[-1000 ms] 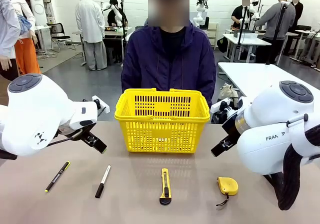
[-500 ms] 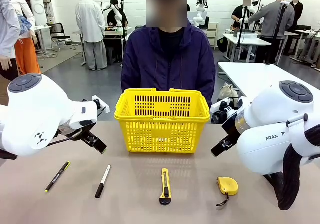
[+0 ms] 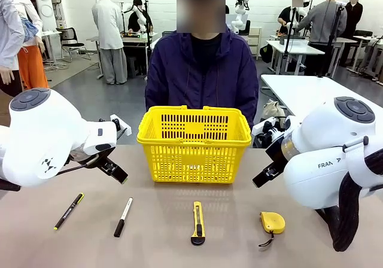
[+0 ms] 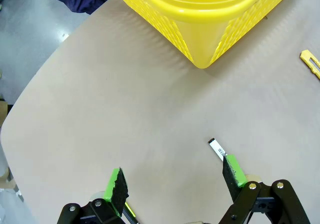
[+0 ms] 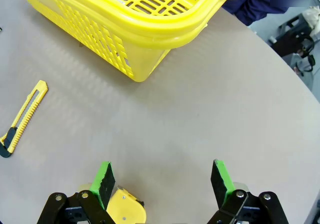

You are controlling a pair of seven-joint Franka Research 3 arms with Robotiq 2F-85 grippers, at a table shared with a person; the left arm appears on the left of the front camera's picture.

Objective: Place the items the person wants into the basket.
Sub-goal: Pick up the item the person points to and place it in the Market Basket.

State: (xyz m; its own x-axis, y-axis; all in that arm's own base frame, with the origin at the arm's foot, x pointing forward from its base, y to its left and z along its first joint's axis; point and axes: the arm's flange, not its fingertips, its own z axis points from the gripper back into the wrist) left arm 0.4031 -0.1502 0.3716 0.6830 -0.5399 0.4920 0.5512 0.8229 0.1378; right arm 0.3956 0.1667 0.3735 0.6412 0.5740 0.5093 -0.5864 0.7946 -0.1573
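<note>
The yellow basket (image 3: 194, 143) stands mid-table in front of the person (image 3: 202, 70), whose hands are hidden behind it. In a row along the near side lie the black pen (image 3: 69, 210), the white marker (image 3: 123, 216) and the yellow tape measure (image 3: 272, 222). My left gripper (image 4: 172, 176) hangs open above the table, with the marker's white end (image 4: 217, 148) by one finger. My right gripper (image 5: 162, 176) is open too, and the tape measure (image 5: 127, 211) lies under its left finger. Both grippers hold nothing.
A yellow-and-black utility knife (image 3: 198, 222) lies between the marker and the tape measure, also seen as the knife (image 5: 22, 119) in the right wrist view. The basket's corner (image 4: 210, 19) stands ahead of my left gripper. Bare tabletop lies between the row and the basket.
</note>
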